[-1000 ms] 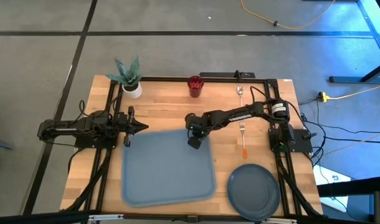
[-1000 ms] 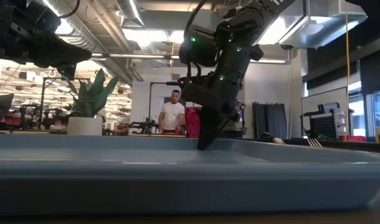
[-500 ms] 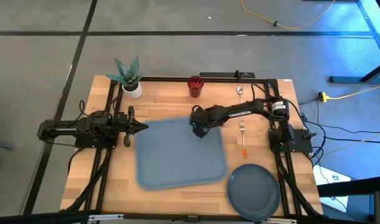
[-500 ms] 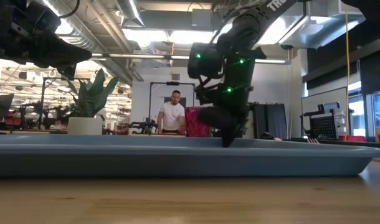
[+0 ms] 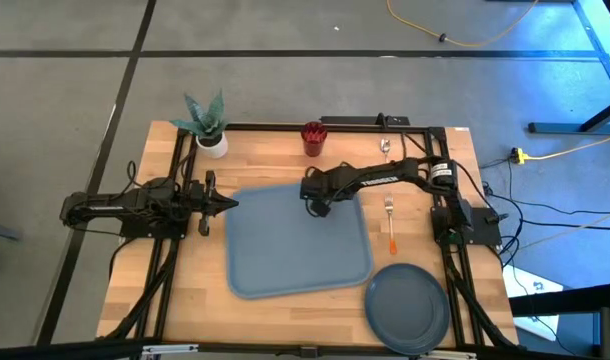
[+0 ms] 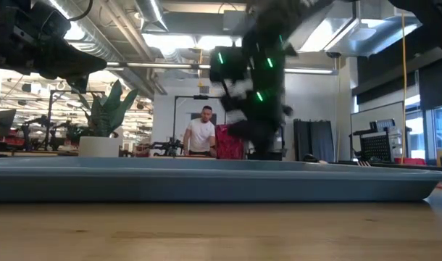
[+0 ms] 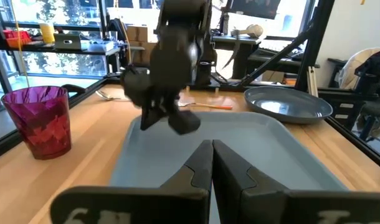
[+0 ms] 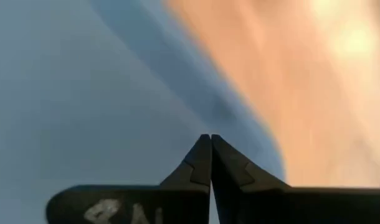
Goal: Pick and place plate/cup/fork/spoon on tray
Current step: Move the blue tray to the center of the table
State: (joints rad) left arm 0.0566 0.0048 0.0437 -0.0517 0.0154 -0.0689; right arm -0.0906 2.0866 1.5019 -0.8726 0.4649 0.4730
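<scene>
The light blue-grey tray lies flat on the table's middle. My right gripper is shut, its fingertips raised above the tray near the far rim; it also shows in the left wrist view. My left gripper is shut and empty at the tray's left. The dark red cup stands at the far edge. The fork and the spoon lie right of the tray. The grey-blue plate rests at the near right. My right gripper moves its shut fingers above the tray's floor, just inside the far rim. The fingers come from above, slanting in from the table's right. The tray lies flat on the table.
A white pot with a green plant stands at the far left corner. A black frame runs along the table's edges. A person stands in the room beyond the table.
My right gripper has gone toward the table's far edge and a little to the right, its fingers staying shut. The tray has slid along the table with it, to the right and toward the far edge, still flat.
</scene>
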